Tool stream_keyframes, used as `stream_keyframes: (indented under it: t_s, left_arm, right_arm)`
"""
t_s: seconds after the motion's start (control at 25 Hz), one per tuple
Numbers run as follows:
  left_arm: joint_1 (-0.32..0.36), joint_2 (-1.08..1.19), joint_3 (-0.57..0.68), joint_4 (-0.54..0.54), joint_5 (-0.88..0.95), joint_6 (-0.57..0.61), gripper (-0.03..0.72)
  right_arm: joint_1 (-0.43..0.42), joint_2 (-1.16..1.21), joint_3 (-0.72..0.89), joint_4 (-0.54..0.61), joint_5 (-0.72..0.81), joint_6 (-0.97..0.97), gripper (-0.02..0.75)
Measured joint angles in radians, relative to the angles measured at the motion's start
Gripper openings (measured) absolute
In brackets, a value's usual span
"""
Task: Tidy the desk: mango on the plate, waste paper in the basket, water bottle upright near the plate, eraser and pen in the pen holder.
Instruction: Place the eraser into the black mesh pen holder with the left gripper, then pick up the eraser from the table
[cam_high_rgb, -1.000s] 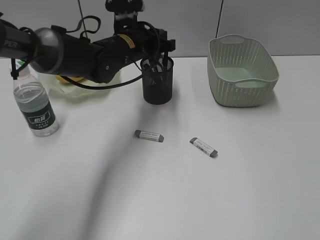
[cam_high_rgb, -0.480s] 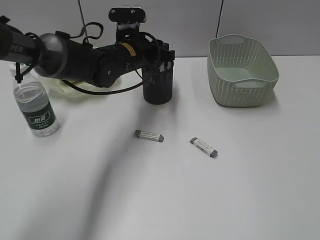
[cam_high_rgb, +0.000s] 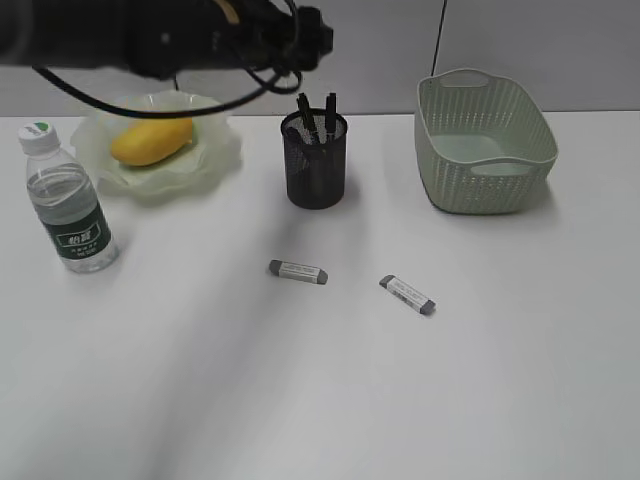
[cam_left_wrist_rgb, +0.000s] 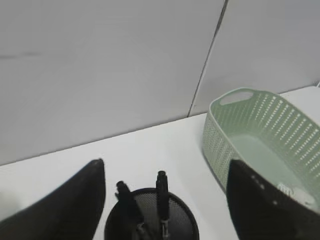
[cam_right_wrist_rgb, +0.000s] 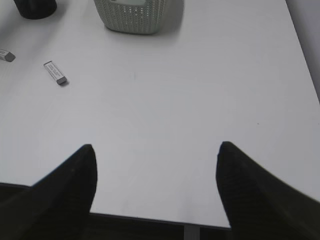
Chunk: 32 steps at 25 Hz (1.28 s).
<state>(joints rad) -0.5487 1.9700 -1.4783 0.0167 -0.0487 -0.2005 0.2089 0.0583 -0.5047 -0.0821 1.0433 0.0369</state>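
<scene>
The mango (cam_high_rgb: 150, 140) lies on the plate (cam_high_rgb: 215, 155) at the back left. The water bottle (cam_high_rgb: 70, 205) stands upright in front of the plate. The pen holder (cam_high_rgb: 315, 165) holds two black pens (cam_high_rgb: 328, 108), also seen in the left wrist view (cam_left_wrist_rgb: 161, 197). Two erasers (cam_high_rgb: 298, 271) (cam_high_rgb: 407, 295) lie on the desk (cam_high_rgb: 400, 400). My left gripper (cam_left_wrist_rgb: 165, 167) is open and empty, hovering above the pen holder (cam_left_wrist_rgb: 150, 220); its arm (cam_high_rgb: 250, 30) crosses the top. My right gripper (cam_right_wrist_rgb: 156, 147) is open and empty over the desk's front edge. I see waste paper in the basket.
The basket (cam_high_rgb: 485, 140) stands at the back right, and shows in the left wrist view (cam_left_wrist_rgb: 250, 135) and the right wrist view (cam_right_wrist_rgb: 132, 15). One eraser (cam_right_wrist_rgb: 55, 72) lies far ahead of my right gripper. A grey wall runs behind the desk.
My left arm has lifted up and back from the pen holder. The plate and mango, hidden behind it before, now show. Two pens stand in the holder.
</scene>
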Motion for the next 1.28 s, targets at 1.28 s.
stream_keyframes:
  t_s: [1.28]
  left_arm:
    - [0.335, -1.561, 0.743, 0.016, 1.259, 0.178, 0.491]
  right_arm:
    - [0.135, 1.452, -0.994, 0.143, 0.129, -0.338, 0.542]
